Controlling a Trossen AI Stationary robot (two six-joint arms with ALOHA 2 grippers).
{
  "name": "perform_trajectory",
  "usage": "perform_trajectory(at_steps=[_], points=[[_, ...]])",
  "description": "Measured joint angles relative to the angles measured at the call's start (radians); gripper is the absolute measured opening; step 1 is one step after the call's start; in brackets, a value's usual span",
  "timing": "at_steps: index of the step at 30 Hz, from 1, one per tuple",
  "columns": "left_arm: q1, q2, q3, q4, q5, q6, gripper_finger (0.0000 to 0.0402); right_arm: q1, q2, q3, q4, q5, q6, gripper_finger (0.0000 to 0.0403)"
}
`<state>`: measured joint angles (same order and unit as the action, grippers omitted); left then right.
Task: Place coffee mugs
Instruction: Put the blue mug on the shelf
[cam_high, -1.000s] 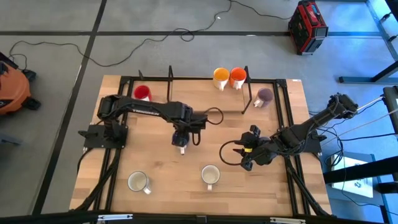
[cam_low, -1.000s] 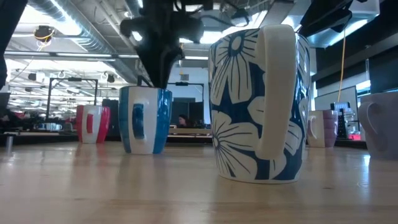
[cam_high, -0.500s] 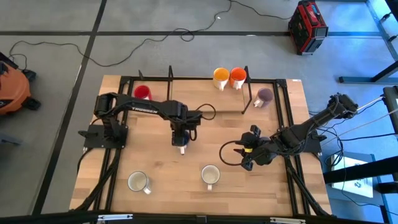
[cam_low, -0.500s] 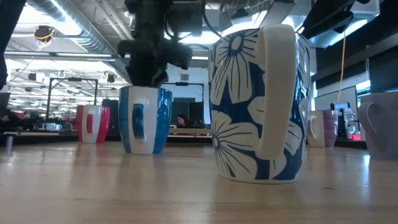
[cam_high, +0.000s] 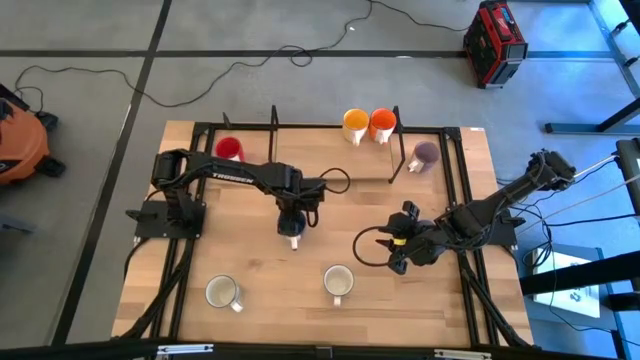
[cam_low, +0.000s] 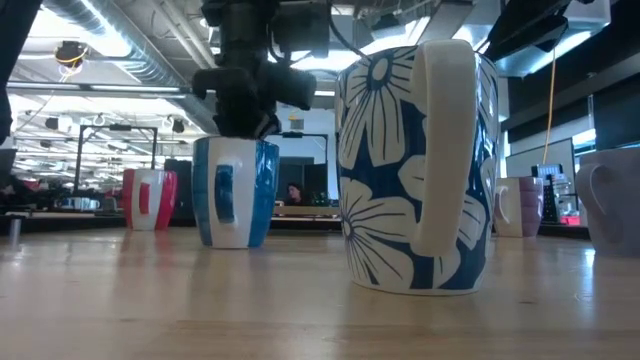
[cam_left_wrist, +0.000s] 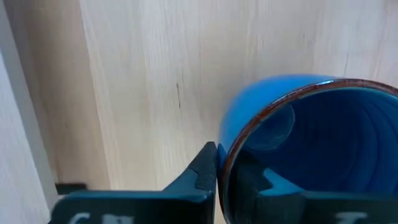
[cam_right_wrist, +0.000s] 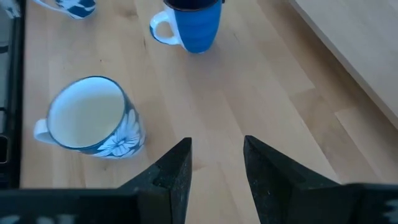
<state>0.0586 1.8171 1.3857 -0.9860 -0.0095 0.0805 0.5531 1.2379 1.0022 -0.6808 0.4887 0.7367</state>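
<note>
At mid-table, the left claw (cam_high: 292, 232) pinches the blue mug's (cam_left_wrist: 311, 149) rim.

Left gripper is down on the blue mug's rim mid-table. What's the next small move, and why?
Probably lift straight up a little. The left gripper has one finger outside the blue mug wall and one inside, pinching the rim, and the mug stands on the table. The right gripper waits open nearby.

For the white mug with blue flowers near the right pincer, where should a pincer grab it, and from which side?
Grip the rim wall of the floral mug from above, one finger inside. It stands upright, mouth open upward, and its handle sticks out sideways, so pick a rim stretch away from the handle.
</note>
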Motion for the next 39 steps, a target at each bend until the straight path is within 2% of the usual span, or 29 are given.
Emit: perform_trajectory(at_steps=[3,9,15,25,31,39], points=[[-0.003,0.002,0.049,-0.032,-0.001,0.0,0.0015,0.039,-0.027,0.025,0.0,0.025,-0.003,0.0133],[-0.006,0.001,0.249,-0.155,-0.006,0.0,0.0013,0.122,-0.109,0.066,-0.017,0.144,-0.007,0.0133],[0.031,0.001,0.438,-0.223,-0.053,0.0,0.0012,0.154,-0.169,0.067,-0.04,0.214,-0.009,0.0133],[0.163,0.013,0.575,-0.276,-0.062,0.05,0.0012,0.154,-0.175,0.067,-0.115,0.229,-0.003,0.0133],[0.25,0.086,0.664,-0.368,-0.068,0.125,0.0012,0.154,-0.175,0.067,-0.12,0.28,0.022,0.0133],[0.341,0.202,0.789,-0.386,-0.08,0.221,0.0013,0.154,-0.174,0.067,-0.219,0.288,0.167,0.0133]])
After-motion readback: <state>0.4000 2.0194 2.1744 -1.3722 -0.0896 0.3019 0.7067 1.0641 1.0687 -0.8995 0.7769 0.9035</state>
